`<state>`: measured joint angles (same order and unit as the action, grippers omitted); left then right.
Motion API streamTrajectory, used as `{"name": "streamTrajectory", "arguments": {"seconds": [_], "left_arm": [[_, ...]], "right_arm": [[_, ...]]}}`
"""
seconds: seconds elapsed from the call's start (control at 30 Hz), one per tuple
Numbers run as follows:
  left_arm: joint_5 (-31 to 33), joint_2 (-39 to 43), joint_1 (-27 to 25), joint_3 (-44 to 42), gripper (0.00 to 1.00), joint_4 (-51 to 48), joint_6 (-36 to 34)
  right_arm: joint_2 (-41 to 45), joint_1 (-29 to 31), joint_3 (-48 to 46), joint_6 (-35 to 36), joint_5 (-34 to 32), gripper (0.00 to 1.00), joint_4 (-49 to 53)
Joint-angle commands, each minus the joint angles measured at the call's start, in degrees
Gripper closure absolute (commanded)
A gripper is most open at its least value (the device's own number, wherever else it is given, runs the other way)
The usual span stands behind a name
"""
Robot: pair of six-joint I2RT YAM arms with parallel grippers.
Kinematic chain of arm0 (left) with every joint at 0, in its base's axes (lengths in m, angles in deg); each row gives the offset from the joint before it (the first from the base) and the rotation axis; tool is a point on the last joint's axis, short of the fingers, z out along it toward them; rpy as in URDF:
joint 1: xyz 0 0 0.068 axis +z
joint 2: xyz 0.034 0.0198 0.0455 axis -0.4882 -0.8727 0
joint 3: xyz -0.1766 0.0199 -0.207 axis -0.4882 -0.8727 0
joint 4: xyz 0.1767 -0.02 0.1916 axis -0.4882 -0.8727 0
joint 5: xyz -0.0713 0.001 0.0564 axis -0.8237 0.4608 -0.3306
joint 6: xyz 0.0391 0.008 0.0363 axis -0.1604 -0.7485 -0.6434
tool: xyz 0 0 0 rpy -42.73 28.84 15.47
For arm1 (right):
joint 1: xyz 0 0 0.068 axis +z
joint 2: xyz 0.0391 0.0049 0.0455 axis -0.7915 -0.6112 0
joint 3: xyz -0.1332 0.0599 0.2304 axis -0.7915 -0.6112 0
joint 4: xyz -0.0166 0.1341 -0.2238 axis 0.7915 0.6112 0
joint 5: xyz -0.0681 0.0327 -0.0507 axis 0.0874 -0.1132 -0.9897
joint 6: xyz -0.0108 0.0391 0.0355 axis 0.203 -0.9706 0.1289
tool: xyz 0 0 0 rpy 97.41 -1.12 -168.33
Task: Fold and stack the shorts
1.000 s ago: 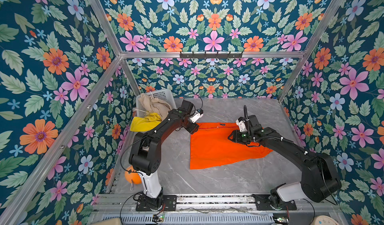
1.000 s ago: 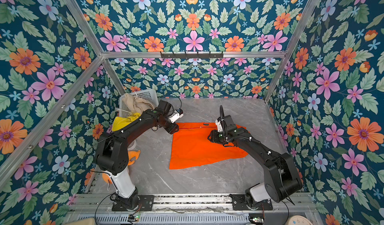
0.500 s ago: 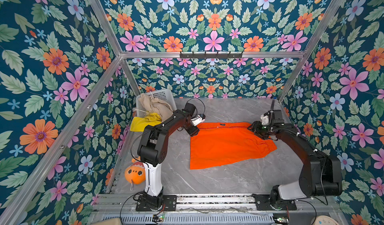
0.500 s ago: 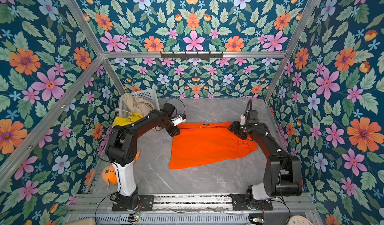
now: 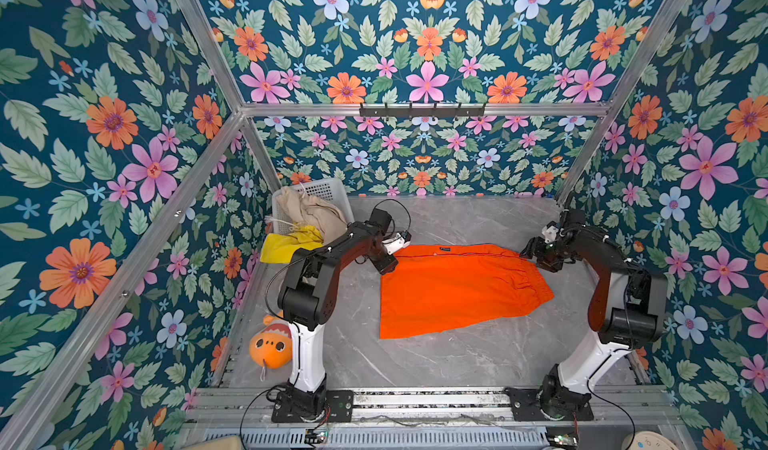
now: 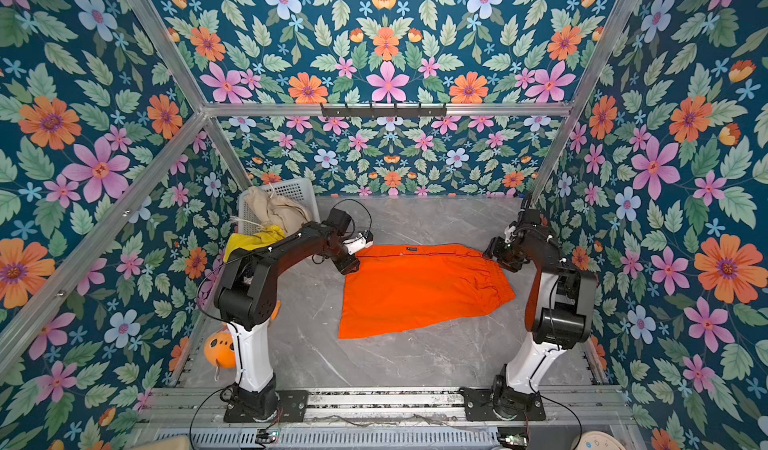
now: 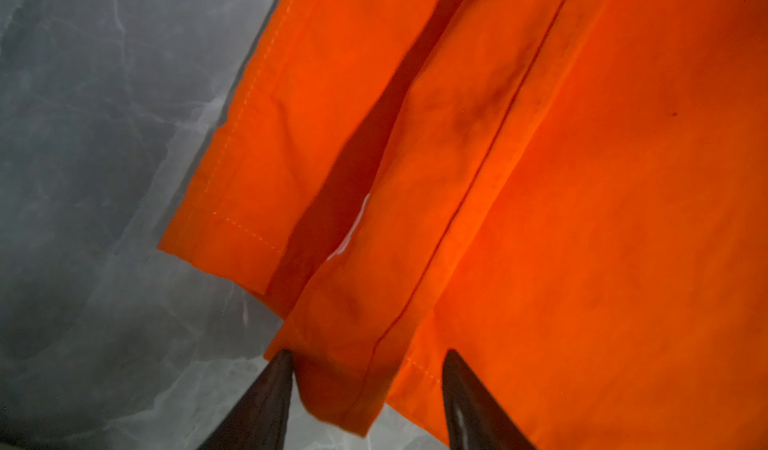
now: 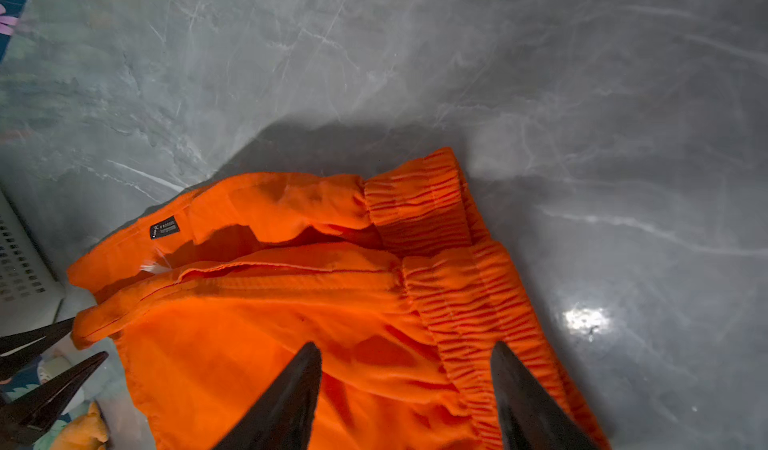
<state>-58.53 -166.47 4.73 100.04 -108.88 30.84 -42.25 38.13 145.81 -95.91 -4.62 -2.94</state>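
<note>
Orange shorts lay flat on the grey marbled surface between my two arms, with the waistband toward my right and the hem toward my left. They looked doubled, leg over leg. My left fingers stood spread astride the far hem corner, one tip touching the cloth edge and nothing pinched. My right fingers were spread just over the gathered waistband, holding nothing. Judged step: grasp both far corners for the next fold. To do it well, each pair should close on both layers at once, since the wrist views showed the layers gaping along that far edge. Both ends should then rise level and together so the cloth does not skew, and go down edge on edge. Material: thin, smooth woven fabric, limp. Stitched hem, dark seam line, ribbed elastic waist, small black label. Beige shorts sat crumpled in the white perforated basket at far left, with yellow shorts draped over its near side. Neither was folded.
</note>
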Motion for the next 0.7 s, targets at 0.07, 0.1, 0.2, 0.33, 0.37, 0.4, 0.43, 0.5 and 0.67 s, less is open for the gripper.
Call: {"name": "streamTrajectory", "arguments": {"seconds": [0.07,0.1,0.2,0.33,0.37,0.4,0.43,0.5,0.67], "left_arm": [[-0.81,0.40,0.01,-0.47,0.40,1.66,-2.29],[-0.64,0.33,0.14,-0.45,0.40,1.75,-2.47],[-0.72,0.14,0.31,-0.51,0.40,1.89,-2.92],[-1.54,-0.18,0.50,-0.52,0.40,2.28,-2.72],[-1.62,-0.33,0.50,-0.53,0.40,2.37,-2.69],[-1.76,-0.55,0.50,-0.48,0.40,2.46,-2.46],[-1.93,-0.73,0.50,-0.25,0.40,2.38,-2.44],[-2.28,-1.18,0.57,-0.05,0.41,2.32,-2.32],[-2.75,-1.46,0.62,0.34,0.46,1.93,-2.24]], "right_arm": [[-4.15,-2.29,3.20,6.52,6.16,0.29,-0.23],[-4.96,-2.71,3.55,6.89,7.40,0.29,-0.18],[-7.84,-3.84,4.52,8.61,10.24,0.29,0.64],[-10.94,-4.63,5.61,9.88,14.23,0.32,1.76],[-11.36,-4.64,5.66,10.20,15.28,0.32,1.83],[-11.65,-4.67,5.72,10.43,16.49,0.33,1.77],[-11.99,-4.67,5.64,10.46,17.08,0.34,1.75],[-12.58,-4.62,5.73,10.55,17.64,0.37,1.79],[-12.79,-4.66,5.83,10.50,17.70,0.56,2.15]]}}
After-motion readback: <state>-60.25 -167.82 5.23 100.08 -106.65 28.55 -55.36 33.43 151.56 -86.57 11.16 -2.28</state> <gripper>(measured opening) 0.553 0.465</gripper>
